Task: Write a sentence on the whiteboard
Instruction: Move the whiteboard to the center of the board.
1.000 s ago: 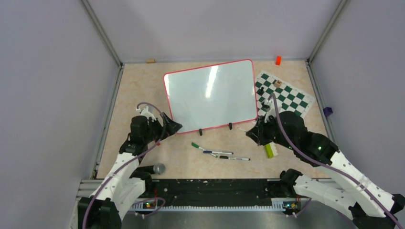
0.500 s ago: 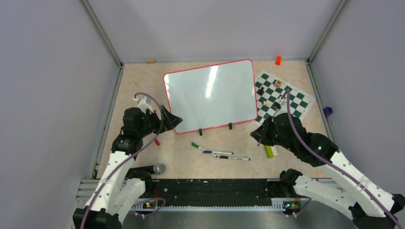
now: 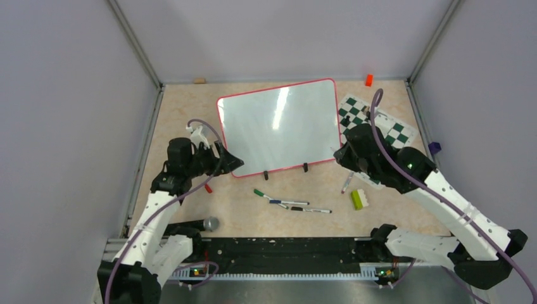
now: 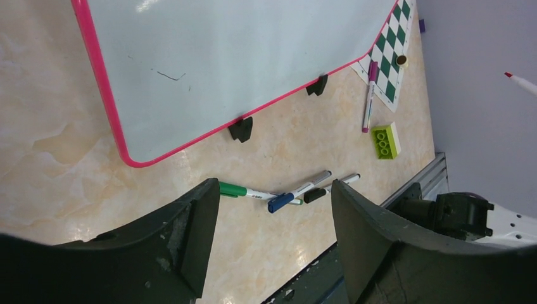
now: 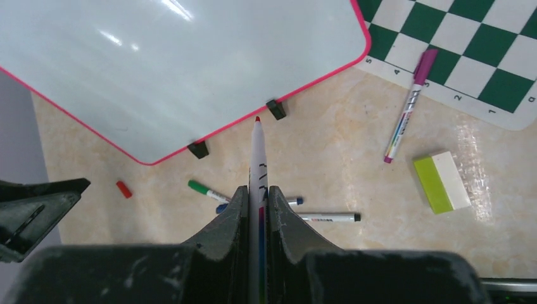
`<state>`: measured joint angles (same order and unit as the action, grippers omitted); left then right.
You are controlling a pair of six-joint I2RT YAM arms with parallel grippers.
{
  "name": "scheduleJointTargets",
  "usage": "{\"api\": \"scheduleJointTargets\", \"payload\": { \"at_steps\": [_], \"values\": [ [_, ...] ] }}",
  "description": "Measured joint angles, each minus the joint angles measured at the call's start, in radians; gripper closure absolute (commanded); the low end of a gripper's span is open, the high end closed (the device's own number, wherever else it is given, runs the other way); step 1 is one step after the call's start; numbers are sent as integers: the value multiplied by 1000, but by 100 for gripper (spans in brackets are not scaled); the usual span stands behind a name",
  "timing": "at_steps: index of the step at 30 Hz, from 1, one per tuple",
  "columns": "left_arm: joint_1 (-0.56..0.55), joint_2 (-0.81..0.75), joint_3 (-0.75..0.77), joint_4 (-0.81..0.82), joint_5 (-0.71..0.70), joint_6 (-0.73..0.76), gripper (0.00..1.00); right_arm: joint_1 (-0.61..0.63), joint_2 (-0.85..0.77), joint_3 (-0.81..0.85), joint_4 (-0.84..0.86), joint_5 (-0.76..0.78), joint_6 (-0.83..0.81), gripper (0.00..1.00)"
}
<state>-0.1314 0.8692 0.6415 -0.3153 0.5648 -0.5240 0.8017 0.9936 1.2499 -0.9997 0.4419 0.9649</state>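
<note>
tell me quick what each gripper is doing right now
Left gripper: open, holding nothing.
Right gripper: closed on a white marker pen with a red tip.

Our right gripper (image 3: 340, 154), clamped on the red marker (image 5: 258, 166), has swung from the whiteboard's (image 3: 278, 126) near right corner up beside its right edge, covering more of the chess mat (image 3: 396, 132). This bared a purple marker (image 3: 346, 183) and the whole green-and-white brick (image 3: 359, 199) on the worktop (image 3: 190, 107). Our left gripper (image 3: 234, 164) shifted only slightly.
</note>
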Motion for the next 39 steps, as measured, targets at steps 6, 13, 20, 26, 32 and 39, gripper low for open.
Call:
{"api": "scheduleJointTargets", "payload": {
  "at_steps": [6,13,20,26,32,39],
  "values": [
    [0,0,-18,39,2,-14,21,0,-20,-45,-15,65,-17,100],
    [0,-42,-84,100,-10,-12,12,0,-129,-187,191,-5,-274,100],
    [0,-124,-183,175,-73,24,5,0,-242,-289,479,-134,-505,100],
    [0,-150,-286,333,-99,9,5,0,-76,-180,501,-58,-549,100],
    [0,-153,-349,453,-103,-29,1,0,21,-115,433,72,-522,100],
    [0,-146,-350,496,-53,-35,1,0,39,-110,354,70,-490,100]
  ]
}}
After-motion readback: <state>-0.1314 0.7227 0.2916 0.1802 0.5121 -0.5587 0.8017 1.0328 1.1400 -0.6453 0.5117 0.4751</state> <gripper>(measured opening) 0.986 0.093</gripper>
